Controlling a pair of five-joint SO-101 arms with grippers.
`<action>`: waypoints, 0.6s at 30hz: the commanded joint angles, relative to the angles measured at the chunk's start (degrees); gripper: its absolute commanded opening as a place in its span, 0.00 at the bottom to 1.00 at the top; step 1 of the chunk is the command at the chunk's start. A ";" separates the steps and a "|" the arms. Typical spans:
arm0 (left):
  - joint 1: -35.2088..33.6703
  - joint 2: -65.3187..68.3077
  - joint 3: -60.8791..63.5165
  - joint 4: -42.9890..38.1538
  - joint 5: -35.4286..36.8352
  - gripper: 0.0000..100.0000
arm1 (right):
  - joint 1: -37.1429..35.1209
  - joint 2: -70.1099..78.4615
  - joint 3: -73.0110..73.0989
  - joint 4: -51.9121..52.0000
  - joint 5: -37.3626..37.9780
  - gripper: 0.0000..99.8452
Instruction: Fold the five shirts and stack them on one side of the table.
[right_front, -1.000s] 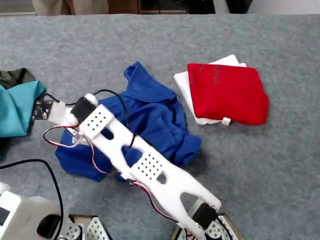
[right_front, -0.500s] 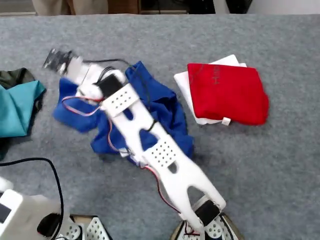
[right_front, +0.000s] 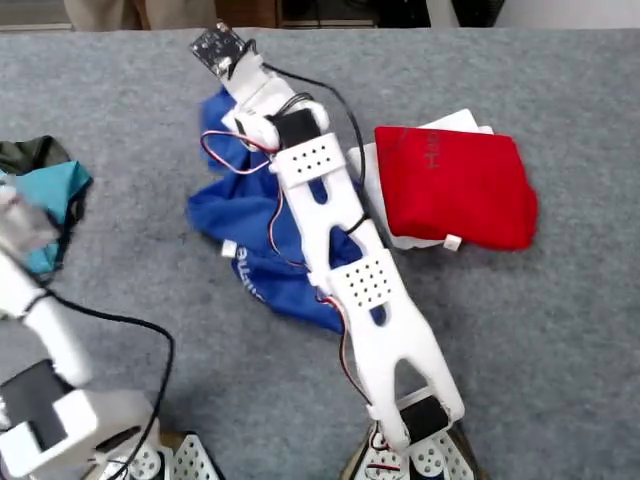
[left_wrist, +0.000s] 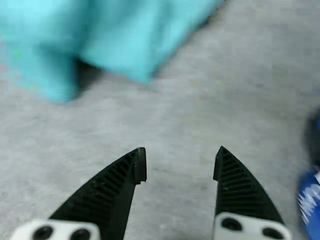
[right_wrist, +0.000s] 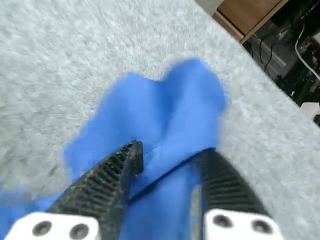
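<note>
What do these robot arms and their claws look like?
The right arm and left arm are white; the right has rows of small holes, cut-out slots, black motors and red, white and black cables. The left gripper and right gripper have black, pointed, ridged jaws on white mounts.

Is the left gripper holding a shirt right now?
No: the left gripper is open over the bare table, and the teal shirt lies beyond its fingertips, untouched.
</note>
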 joint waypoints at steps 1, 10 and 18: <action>11.96 -2.59 -0.18 0.62 5.19 0.23 | 1.63 -8.04 -5.76 4.31 -0.26 0.25; 33.05 -2.51 10.02 -11.87 14.51 0.23 | 9.10 -22.55 -5.41 12.13 -0.18 0.25; 41.41 -2.95 12.66 -19.25 24.26 0.24 | 28.44 -31.16 -5.32 22.68 -0.62 0.25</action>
